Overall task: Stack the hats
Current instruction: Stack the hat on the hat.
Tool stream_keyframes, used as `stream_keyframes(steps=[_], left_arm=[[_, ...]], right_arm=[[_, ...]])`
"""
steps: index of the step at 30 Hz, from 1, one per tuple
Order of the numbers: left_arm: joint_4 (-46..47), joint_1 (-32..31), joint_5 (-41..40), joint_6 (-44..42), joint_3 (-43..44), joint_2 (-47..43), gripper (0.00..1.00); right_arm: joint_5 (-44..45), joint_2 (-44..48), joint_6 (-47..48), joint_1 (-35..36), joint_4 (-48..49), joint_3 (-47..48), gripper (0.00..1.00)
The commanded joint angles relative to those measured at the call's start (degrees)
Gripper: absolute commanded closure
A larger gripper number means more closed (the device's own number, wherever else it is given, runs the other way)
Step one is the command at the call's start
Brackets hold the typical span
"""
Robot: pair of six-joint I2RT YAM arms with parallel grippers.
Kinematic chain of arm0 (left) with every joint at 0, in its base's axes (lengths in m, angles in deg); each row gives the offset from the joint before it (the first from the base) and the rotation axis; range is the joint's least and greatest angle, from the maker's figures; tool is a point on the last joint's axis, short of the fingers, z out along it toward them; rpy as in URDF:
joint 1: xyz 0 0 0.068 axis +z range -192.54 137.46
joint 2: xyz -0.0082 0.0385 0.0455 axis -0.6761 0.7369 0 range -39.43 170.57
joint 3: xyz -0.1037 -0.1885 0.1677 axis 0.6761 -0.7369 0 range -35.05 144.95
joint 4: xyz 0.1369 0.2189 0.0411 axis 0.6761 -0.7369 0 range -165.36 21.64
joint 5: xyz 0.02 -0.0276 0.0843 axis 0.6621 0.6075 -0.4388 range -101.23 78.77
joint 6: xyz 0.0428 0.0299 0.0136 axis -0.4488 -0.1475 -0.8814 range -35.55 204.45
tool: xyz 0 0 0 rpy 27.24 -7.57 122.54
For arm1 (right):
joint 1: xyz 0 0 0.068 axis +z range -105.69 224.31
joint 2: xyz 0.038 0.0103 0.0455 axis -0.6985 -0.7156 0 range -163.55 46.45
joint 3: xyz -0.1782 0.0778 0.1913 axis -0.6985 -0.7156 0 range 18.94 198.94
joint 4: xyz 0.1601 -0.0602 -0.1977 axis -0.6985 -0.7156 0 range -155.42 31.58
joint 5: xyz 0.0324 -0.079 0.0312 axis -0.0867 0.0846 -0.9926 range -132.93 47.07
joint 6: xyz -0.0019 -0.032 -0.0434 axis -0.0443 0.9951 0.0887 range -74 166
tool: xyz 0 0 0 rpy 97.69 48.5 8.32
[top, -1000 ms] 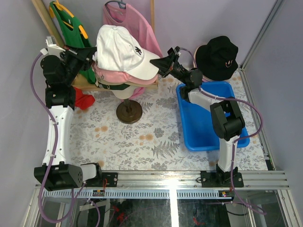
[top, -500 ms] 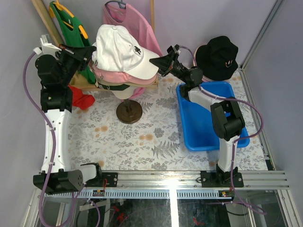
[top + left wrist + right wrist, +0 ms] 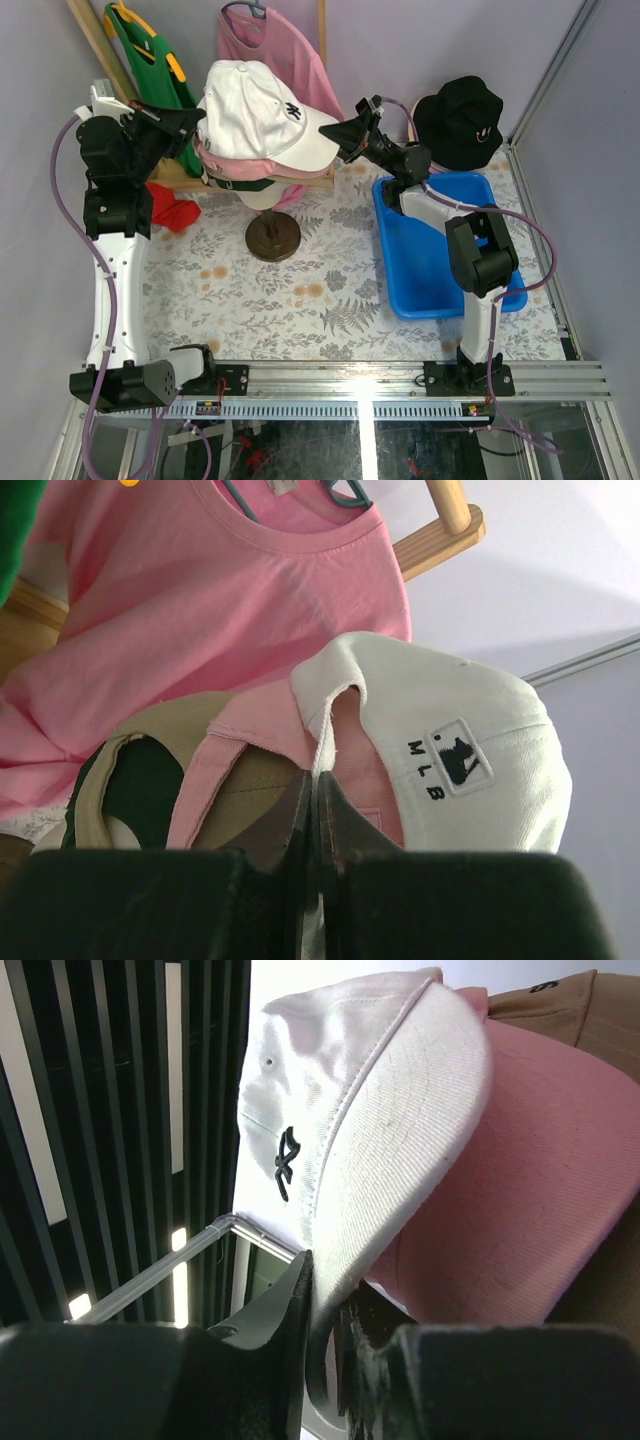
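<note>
A white baseball cap (image 3: pixel 255 108) sits on top of a pile of caps on the cream mannequin head (image 3: pixel 262 192). Under it lie a pink cap (image 3: pixel 240 165), a tan cap (image 3: pixel 150 730) and a dark green cap (image 3: pixel 250 183). My left gripper (image 3: pixel 198 122) is shut on the white cap's back edge (image 3: pixel 318 742). My right gripper (image 3: pixel 338 134) is opening at the white cap's brim (image 3: pixel 400 1150). The pink cap (image 3: pixel 540 1190) shows below that brim. A black bucket hat (image 3: pixel 460 122) rests at the back right.
A blue bin (image 3: pixel 425 270) lies right of the head's round stand (image 3: pixel 273 238). A pink T-shirt (image 3: pixel 300 60) and a green T-shirt (image 3: pixel 145 55) hang on a wooden rack behind. A red cloth (image 3: pixel 178 213) lies at the left.
The white cap is still held by my left gripper. It has shifted slightly right and settled lower on the pile.
</note>
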Motion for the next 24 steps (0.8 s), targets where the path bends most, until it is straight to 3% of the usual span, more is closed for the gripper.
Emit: stream_keyframes(steps=[1,24], left_arm=[[-2.34,-0.27,0.03,-1.92,2.70,-1.19,1.00],[-13.80,-0.23,-8.22,-8.42,9.66,-0.77,1.00]], right_arm=[[-1.02,1.09,-19.26,-0.93,4.10,0.44,0.80],[-4.80,5.49,-10.96,-3.15,-5.56,-1.10,0.79]])
